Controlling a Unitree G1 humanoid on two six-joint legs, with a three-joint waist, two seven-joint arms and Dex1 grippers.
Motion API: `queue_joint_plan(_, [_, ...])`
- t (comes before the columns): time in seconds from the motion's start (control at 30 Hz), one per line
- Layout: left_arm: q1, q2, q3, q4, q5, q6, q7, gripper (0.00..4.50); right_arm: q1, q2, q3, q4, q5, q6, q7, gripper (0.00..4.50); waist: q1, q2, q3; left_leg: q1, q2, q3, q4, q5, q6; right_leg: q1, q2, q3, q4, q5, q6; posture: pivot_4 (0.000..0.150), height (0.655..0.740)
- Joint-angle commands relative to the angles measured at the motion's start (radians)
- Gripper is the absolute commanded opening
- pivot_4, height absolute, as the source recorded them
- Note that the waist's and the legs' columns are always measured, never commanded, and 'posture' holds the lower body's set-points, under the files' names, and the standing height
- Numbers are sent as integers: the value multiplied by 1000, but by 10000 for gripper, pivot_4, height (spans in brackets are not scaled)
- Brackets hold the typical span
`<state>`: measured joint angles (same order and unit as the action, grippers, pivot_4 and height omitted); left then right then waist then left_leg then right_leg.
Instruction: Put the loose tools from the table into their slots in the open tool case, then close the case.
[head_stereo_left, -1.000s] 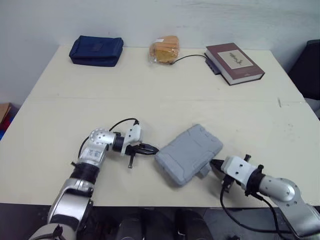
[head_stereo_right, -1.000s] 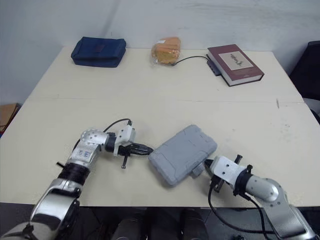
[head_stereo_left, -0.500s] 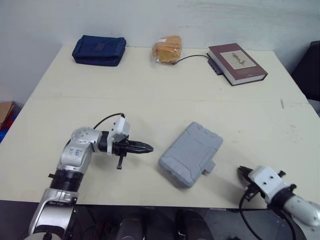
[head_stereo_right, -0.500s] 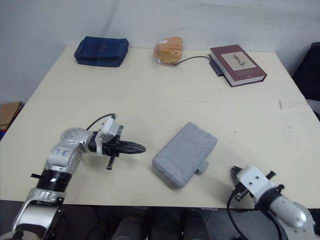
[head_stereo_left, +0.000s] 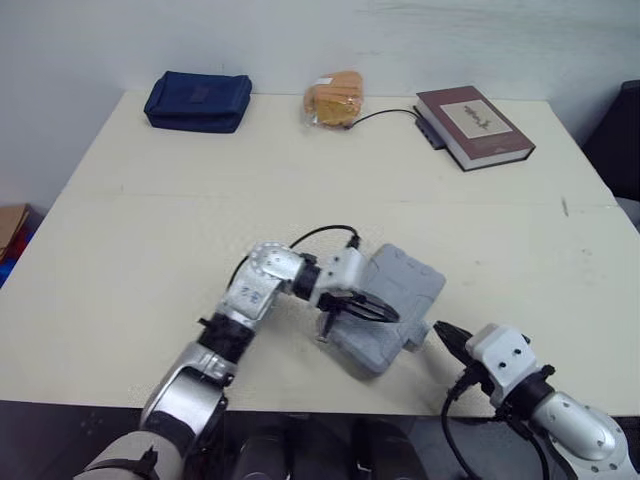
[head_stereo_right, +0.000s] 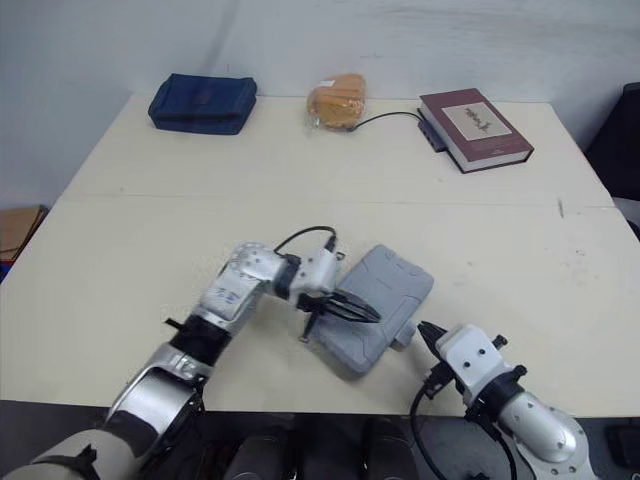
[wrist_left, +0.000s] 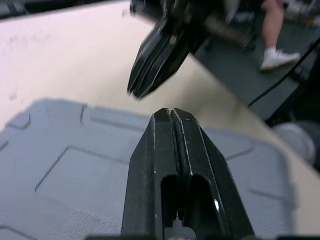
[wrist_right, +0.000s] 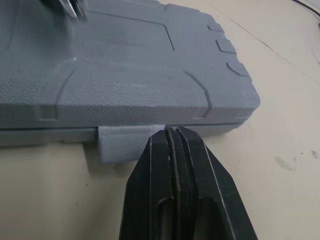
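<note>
Tool case (head_stereo_left: 412, 283), grey and ribbed, is seen lying shut and flat on the pale table (head_stereo_left: 150, 230), set at a slant between the two grippers. The left gripper (head_stereo_left: 393, 316) is held directly over the lid, its jaws pressed together with nothing caught between them. The moulded panel of the lid is seen right beneath and ahead of those jaws in the left wrist view. Whether the tips (wrist_left: 170, 114) rest on the plastic cannot be told.

The right gripper (head_stereo_left: 441, 331) is pointed at the case's near long edge, its jaws likewise closed on nothing. A small grey tab (wrist_right: 125, 145) projecting from that edge is met right at the tips of these jaws, with the lid spreading out beyond them. Actual contact with the tab cannot be confirmed. The two sets of jaws are aimed roughly toward each other, near but apart, with the middle of the case's long edge lying between them.

Well beyond both sets of jaws, along the table's far edge, a blue pouch (head_stereo_left: 196, 100), an orange packet (head_stereo_left: 333, 98) and a dark red book (head_stereo_left: 470, 125) are lined up. A thin black cable (head_stereo_left: 385, 112) is strung between the packet and the book.
</note>
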<state>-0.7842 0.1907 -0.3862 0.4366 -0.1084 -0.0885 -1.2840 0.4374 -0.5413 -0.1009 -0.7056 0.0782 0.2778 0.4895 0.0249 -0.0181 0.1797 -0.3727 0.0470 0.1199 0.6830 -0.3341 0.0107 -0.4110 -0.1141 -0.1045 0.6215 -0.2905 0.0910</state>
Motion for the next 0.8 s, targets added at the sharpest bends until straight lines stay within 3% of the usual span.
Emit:
queue_joint_plan(0.03, [-38, -34, -34, 52, 87, 21, 92, 0, -31, 9, 52, -7, -20, 50, -11, 288, -1, 0, 0, 0, 0, 0, 0, 0, 1, 0, 0, 0, 0, 0, 0, 1500, 7400])
queue_joint_plan(0.37, [22, 38, -95, -24, 128, 116, 53, 0, -122, 70, 176, 129, -79, 76, -42, 288, -13, 4, -6, 3, 1, 0, 0, -1, 2, 1, 0, -1, 1, -1, -2, 1500, 7400])
queue_joint_plan(0.47, [23, 40, -102, -22, 134, 116, 52, 0, -160, 65, 175, 149, -74, 90, -30, 288, -19, -1, -13, 3, 2, 0, 0, -1, 2, 2, 0, -1, 1, -1, -2, 1500, 7400])
queue_joint_plan(0.8, [-2, 21, -108, 132, 164, 33, 80, 0, -266, 35, 175, 177, -47, 120, 46, 288, -26, -5, -18, 4, 3, -1, 0, -1, 2, 3, 0, -1, 2, -1, -2, 1500, 7400])
